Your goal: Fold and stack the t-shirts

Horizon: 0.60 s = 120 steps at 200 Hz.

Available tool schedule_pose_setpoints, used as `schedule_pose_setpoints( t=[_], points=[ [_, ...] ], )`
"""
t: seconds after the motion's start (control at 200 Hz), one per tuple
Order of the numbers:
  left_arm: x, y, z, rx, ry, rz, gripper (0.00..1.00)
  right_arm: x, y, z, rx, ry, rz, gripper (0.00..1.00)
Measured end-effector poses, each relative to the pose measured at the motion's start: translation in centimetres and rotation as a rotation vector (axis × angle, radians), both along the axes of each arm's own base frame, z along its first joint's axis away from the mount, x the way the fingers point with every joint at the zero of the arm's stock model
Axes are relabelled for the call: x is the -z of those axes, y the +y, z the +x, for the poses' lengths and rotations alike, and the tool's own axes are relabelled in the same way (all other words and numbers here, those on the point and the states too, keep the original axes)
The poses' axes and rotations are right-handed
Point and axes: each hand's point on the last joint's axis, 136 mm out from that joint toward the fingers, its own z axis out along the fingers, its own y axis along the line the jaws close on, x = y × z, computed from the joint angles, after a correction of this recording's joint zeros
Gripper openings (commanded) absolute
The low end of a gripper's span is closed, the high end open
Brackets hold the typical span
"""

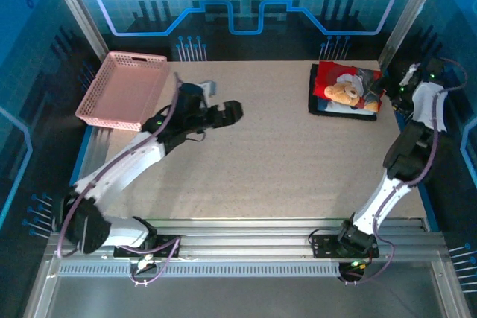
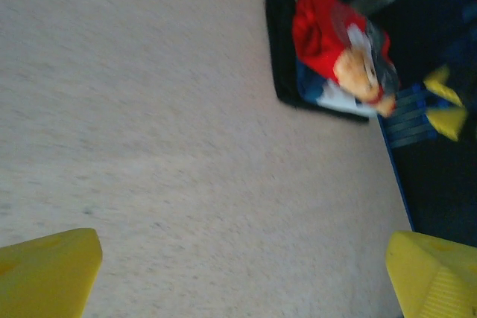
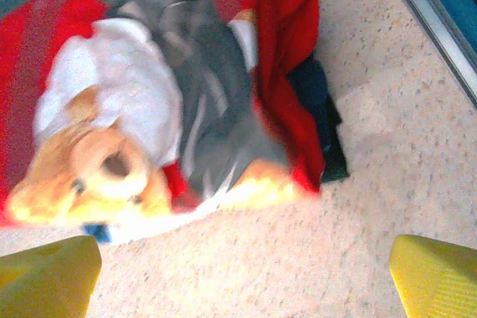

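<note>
Left arm [image 1: 123,169], bolted at the near edge of the table [image 1: 283,169]: white link shells, black joint housings, a thin purple-grey cable run along the links and looped beside the black base plate; one small green lamp near the wrist.
Right arm [image 1: 395,176], bolted at the same table edge: matching white shells and black joints, dark cable down the links, green lamps at wrist and base.
Left gripper [image 1: 231,112]: black body; fingertips [image 2: 436,277] blunt bright-yellow wedges, one finely ribbed.
Right gripper [image 3: 242,277]: identical yellow wedge tips.
</note>
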Motion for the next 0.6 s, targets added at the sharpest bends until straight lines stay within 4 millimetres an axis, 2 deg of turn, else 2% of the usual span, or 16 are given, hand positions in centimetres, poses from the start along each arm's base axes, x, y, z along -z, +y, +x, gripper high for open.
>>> schedule_pose_setpoints(
  t=[0.11, 0.21, 0.285, 0.34, 0.4, 0.44, 0.505, 0.6],
  points=[
    [1.0, 5.8, -0.8, -0.155, -0.018, 0.030, 0.99, -2.3, 3.6, -4.1, -0.030, -0.107, -0.019, 1.00],
    [3.5, 10.5, -2.1, -0.290, 0.003, 0.082, 0.99, -2.0, 7.9, -6.7, -0.090, -0.180, -0.047, 1.00],
    [6.1, 14.1, -3.1, -0.395, 0.033, 0.131, 0.99, 0.1, 11.9, -7.6, -0.168, -0.196, -0.075, 1.00],
    [7.9, 16.5, -3.6, -0.461, 0.056, 0.180, 0.99, 2.5, 15.3, -8.0, -0.252, -0.185, -0.116, 1.00],
    [9.8, 18.5, -4.1, -0.513, 0.085, 0.238, 0.99, 5.0, 18.8, -8.3, -0.354, -0.180, -0.165, 1.00],
    [10.8, 19.5, -4.1, -0.530, 0.093, 0.278, 0.99, 6.4, 20.4, -8.5, -0.406, -0.188, -0.208, 1.00],
    [12.0, 20.5, -3.7, -0.533, 0.084, 0.340, 0.99, 8.1, 21.8, -8.6, -0.452, -0.202, -0.273, 1.00],
    [13.3, 21.2, -2.6, -0.516, 0.034, 0.413, 0.99, 9.2, 21.3, -7.2, -0.448, -0.212, -0.378, 1.00]
  ],
)
